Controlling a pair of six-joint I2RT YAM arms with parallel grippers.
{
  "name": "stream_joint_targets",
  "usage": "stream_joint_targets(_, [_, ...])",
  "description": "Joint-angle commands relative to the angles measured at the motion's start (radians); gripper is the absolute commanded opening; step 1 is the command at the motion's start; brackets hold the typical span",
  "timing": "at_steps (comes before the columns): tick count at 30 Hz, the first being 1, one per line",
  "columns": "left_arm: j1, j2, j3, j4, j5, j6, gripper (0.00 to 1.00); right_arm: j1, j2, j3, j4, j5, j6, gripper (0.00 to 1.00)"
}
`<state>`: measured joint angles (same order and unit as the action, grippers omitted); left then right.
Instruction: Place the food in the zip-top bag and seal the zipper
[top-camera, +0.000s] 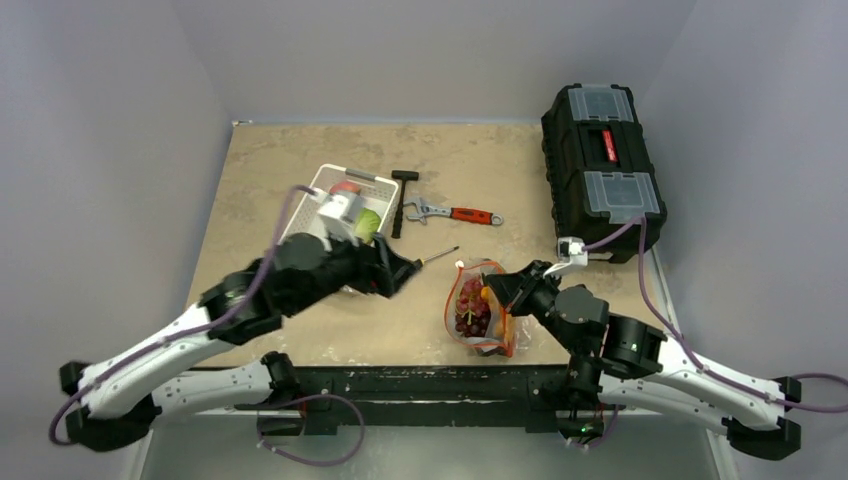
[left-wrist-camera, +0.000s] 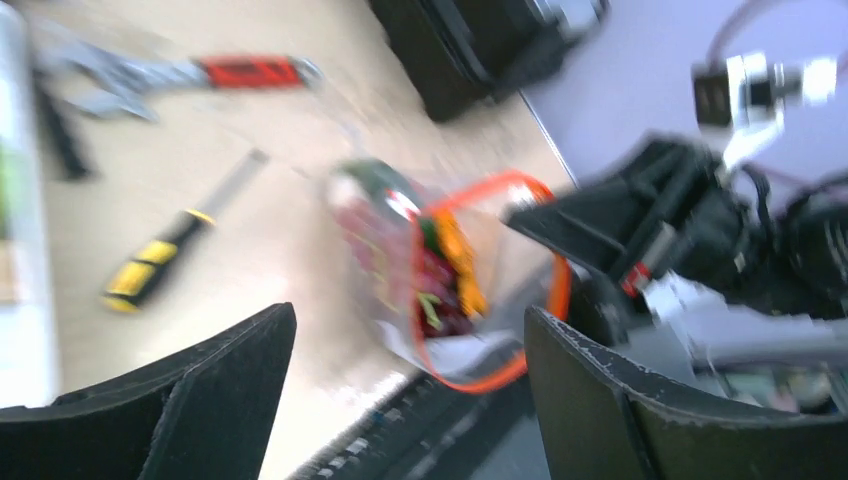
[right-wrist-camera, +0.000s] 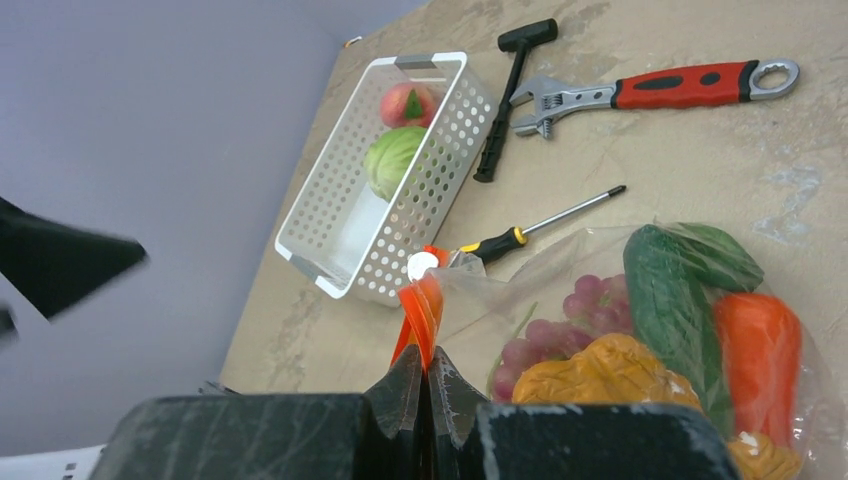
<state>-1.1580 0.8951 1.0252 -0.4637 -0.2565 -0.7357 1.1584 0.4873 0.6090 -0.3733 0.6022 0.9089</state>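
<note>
Pinched tight at the bottom edge of the right wrist view: right gripper (right-wrist-camera: 425, 375), jaws closed on the thin red-orange zipper strip (right-wrist-camera: 420, 310) at one corner of the clear, floppy zip-top bag (right-wrist-camera: 560, 265). Lies at about 5 o'clock on the tan table (top-camera: 280, 160), close to the near edge, mouth gaping toward the other arm. Holds already: dark purple grapes (right-wrist-camera: 560, 320), orange carrot (right-wrist-camera: 757, 340), dark green cucumber-like piece (right-wrist-camera: 670, 300), yellow-orange lump (right-wrist-camera: 590, 375).

Outside, at 10 o'clock from the bag, in the white slotted basket (right-wrist-camera: 330, 200): pink peach (right-wrist-camera: 407, 103) and green cabbage (right-wrist-camera: 393, 160). Between basket and bag: left gripper (left-wrist-camera: 410, 315), fingers spread wide, gripping nothing.

Further out, around 12 o'clock: yellow-and-black screwdriver (right-wrist-camera: 540, 225) just beside the bag's mouth, red-handled wrench (right-wrist-camera: 680, 88), black hammer (right-wrist-camera: 505, 95). At 1 o'clock, black toolbox (top-camera: 600, 170).

Likely trouble, judged from this:
- Sagging or folding of the mouth, held at one corner only, so the peach or cabbage catches on the rim rather than dropping in.
- Spilling of loose pieces if the pinched corner gets tugged or tipped.
- Sliding toward the near table edge under a push from the left.
- Snagging the screwdriver instead of food.
- Sealing too early, with pieces left in the basket.
</note>
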Motion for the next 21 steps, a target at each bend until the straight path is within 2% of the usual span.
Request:
stream_joint_targets(1, [0.267, -0.116, 0.103, -0.266, 0.097, 0.268, 0.85, 0.001, 0.020, 0.058, 0.060, -0.009, -0.079, 0.00])
stream_joint_targets(3, [0.352, -0.109, 0.132, -0.352, 0.018, 0.357, 0.88, 0.001, 0.024, 0.060, 0.067, -0.007, -0.083, 0.00])
stream_joint_targets(5, [0.428, -0.088, 0.132, -0.361, -0.052, 0.436, 0.91, 0.001, 0.027, 0.052, 0.086, -0.016, -0.081, 0.00])
stream_joint_targets(9, [0.590, 0.003, 0.163, -0.343, -0.042, 0.487, 0.91, 0.001, 0.036, 0.058, 0.089, -0.021, -0.088, 0.00])
stream_joint_targets(13, [0.728, 0.172, 0.245, -0.361, 0.020, 0.381, 0.91, 0.001, 0.034, 0.065, 0.075, -0.016, -0.089, 0.00])
stream_joint_targets(15, [0.760, 0.238, 0.254, -0.342, 0.091, 0.318, 0.87, 0.002, 0.031, 0.063, 0.079, -0.017, -0.086, 0.00])
stream_joint_targets(18, [0.774, 0.296, 0.182, -0.245, 0.178, 0.246, 0.84, 0.001, 0.031, 0.071, 0.079, -0.018, -0.092, 0.00])
stream_joint_targets(21, [0.811, 0.330, 0.091, -0.162, 0.237, 0.156, 0.75, 0.001, 0.032, 0.083, 0.061, -0.016, -0.090, 0.00])
